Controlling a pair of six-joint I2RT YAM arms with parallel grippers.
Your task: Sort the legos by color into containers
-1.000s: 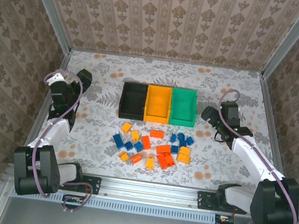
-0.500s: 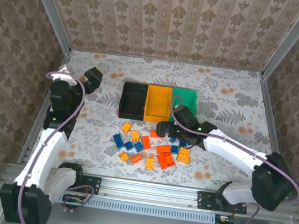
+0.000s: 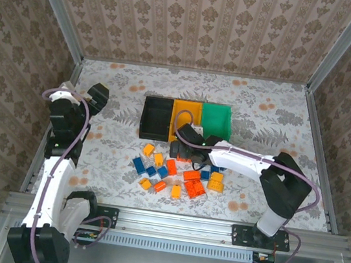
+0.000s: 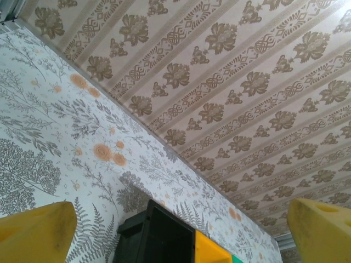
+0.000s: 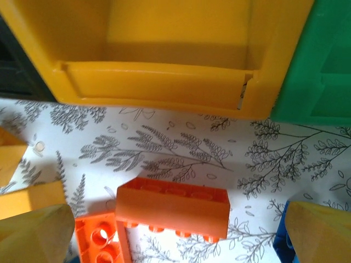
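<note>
Three bins stand in a row at mid-table: black (image 3: 156, 117), yellow-orange (image 3: 186, 115) and green (image 3: 216, 123). In front of them lie several blue, orange-red and yellow legos (image 3: 176, 174). My right gripper (image 3: 181, 149) reaches low over the pile's far edge, just in front of the yellow-orange bin (image 5: 164, 49). It is open (image 5: 178, 227), with an orange-red brick (image 5: 173, 207) lying on its side on the table between the wide-apart fingers, untouched. My left gripper (image 3: 97, 94) is raised at the left, open (image 4: 178, 230) and empty, facing the black bin (image 4: 164, 235).
Beside the orange-red brick lie a second orange-red brick (image 5: 98, 241), a blue one (image 5: 282, 235) and yellow ones (image 5: 11, 156). The green bin (image 5: 323, 66) is at the right. Patterned walls enclose the table; the floral tabletop (image 3: 275, 119) stretches around the bins.
My right arm has swung from the table's right side across to the bricks in front of the yellow-orange bin. The left arm has lifted and shifted slightly at the left.
</note>
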